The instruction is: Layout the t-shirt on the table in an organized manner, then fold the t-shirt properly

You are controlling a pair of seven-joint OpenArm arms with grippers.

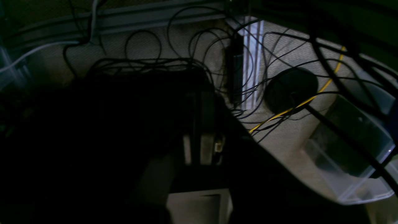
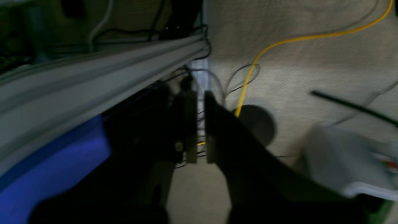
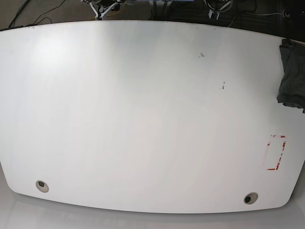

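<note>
- The tabletop (image 3: 143, 109) is glossy white, with a few dark specks.
- The t-shirt (image 3: 291, 78) is plain dark charcoal grey.
- The tape mark (image 3: 276, 152) is red, a broken rectangular outline.
- The two grommets (image 3: 42, 185) are grey with dark centres.
- Past my right wrist, a cable (image 2: 279, 43) is bright yellow on a speckled beige floor (image 2: 311, 68).
- Beside it a rail (image 2: 93, 81) is pale grey, with a vivid blue patch (image 2: 56, 168) below.
- Past my left wrist, the cables (image 1: 174, 62) are black.

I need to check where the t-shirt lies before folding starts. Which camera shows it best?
The base view: the t-shirt shows as a dark bunched strip at the far right edge of the table, partly cut off by the frame. Both wrist views show only floor, cables and dark gripper parts; no shirt can be made out there.
</note>
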